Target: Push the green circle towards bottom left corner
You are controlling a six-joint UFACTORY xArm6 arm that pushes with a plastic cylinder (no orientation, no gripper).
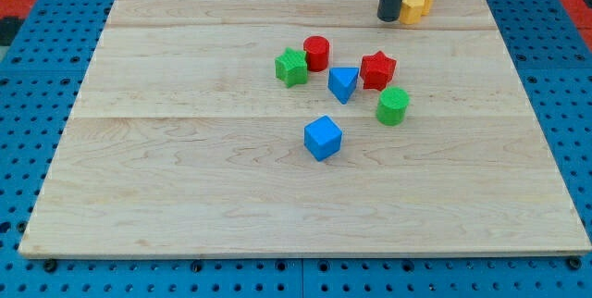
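Approaching step only; green circle (392, 106) not yet touched.

Sitting right of centre on the wooden board (185, 196), just below the red star (377, 69) and right of the blue triangle (343, 83); tip (390, 18) near the top edge, touching or just beside the yellow block (418, 2), well apart from the circle; bare rod, nothing to open or close, carrying nothing; probably needing to come round to the circle's upper-right side, then drive toward the bottom left corner, skirting the blue cube (323, 138).

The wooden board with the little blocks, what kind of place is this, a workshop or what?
Probably a robotics lab bench: a pale wooden board lies on a blue perforated base, small coloured blocks such as the green circle and blue cube sit on it, and my tip is beside a yellow block.
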